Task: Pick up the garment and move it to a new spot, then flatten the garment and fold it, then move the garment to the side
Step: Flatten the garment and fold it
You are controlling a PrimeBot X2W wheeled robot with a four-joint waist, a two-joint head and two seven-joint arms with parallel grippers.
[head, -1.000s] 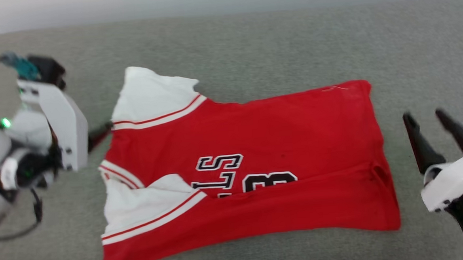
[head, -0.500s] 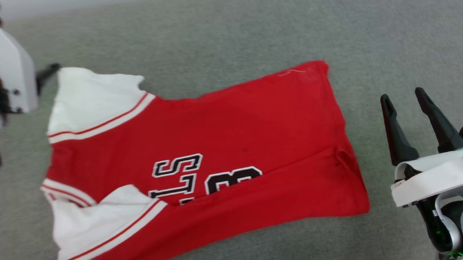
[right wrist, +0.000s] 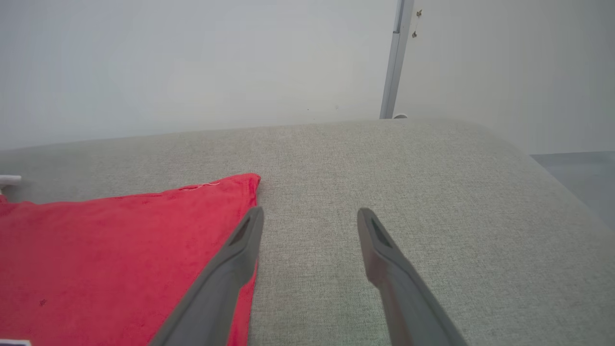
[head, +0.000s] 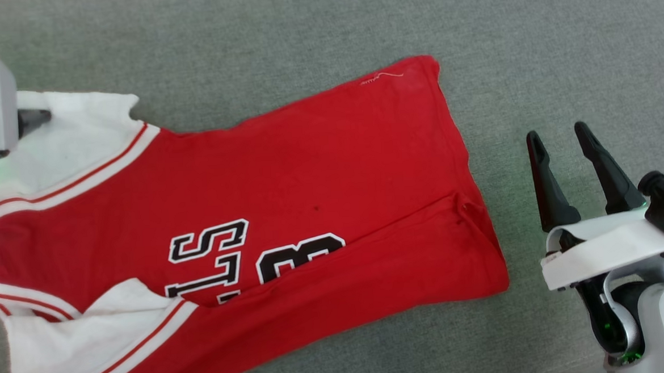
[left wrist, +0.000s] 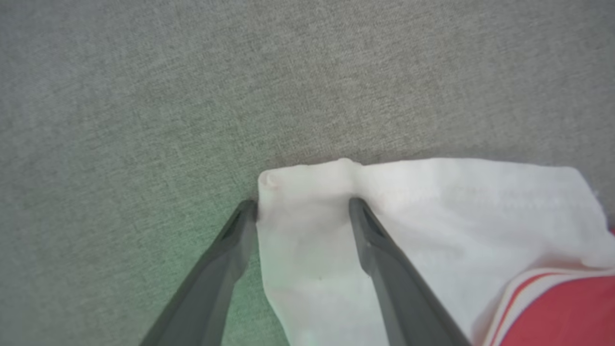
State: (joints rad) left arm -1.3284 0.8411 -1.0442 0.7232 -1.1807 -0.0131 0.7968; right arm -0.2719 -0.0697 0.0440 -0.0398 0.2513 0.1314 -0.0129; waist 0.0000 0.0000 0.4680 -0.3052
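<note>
Red-and-white garment point(head: 308, 170) on grey fabric surface point(head: 301, 29)

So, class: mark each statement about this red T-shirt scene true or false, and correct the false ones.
1. The red T-shirt with white sleeves lies on the grey fabric surface. True.
2. The right gripper is shut on the hem. False: it is open, beside the hem, over bare fabric.
3. The left gripper, open, has a white sleeve corner between its fingers. True.
4. The black lettering shows fully. False: a folded-over red edge covers part.
</note>
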